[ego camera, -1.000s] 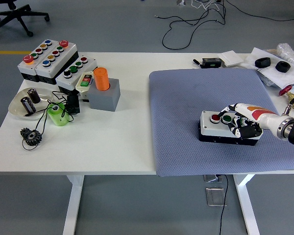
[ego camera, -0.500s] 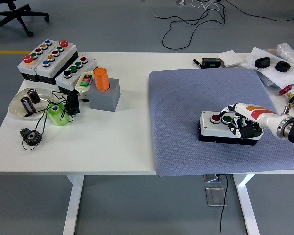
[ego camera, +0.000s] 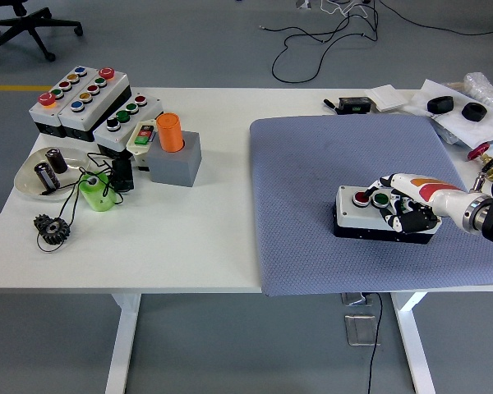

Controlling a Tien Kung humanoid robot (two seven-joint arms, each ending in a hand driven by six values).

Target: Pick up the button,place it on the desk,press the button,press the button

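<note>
No legible print; two-button box (ego camera: 376, 212) sat on the grey mat (ego camera: 329, 164) atop the tabletop (ego camera: 205, 238), right hand (ego camera: 411, 205) lying over its right half, fingers (ego camera: 397, 215) curled onto it.

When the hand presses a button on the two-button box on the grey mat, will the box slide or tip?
Probably neither. The button box looks low and wide, lying flat on the grey mat, whose textured weave should grip it. The right hand rests on its top, which likely steadies it.
</note>
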